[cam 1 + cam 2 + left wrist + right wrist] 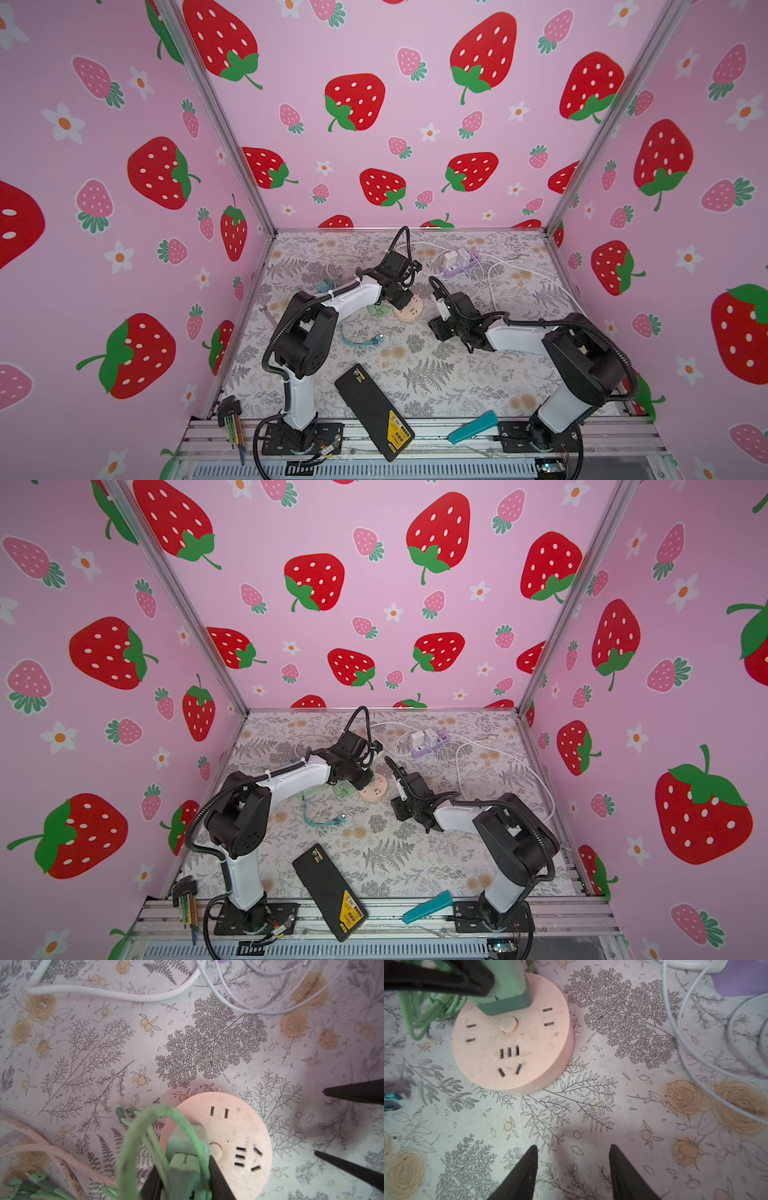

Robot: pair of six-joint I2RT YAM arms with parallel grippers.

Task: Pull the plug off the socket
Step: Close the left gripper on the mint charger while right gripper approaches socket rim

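A round pink socket (411, 311) (377, 791) lies flat on the floral mat near the middle. A green plug (508, 987) (185, 1165) stands in its top face (529, 1043), with green cable looping off it. My left gripper (184, 1162) (401, 300) comes down from above and is shut on the plug, one black finger on each side. My right gripper (573, 1147) (436, 330) hovers low over the mat just right of the socket (239, 1126), open, with nothing between its fingers. Its fingertips (325, 1091) point at the socket.
A purple power strip with white chargers (459, 262) and loose white cables (498, 270) lie behind the right arm. A teal cable (361, 340) lies left of centre. A black flat case (374, 411), a teal tool (473, 428) and hex keys (230, 415) sit along the front rail.
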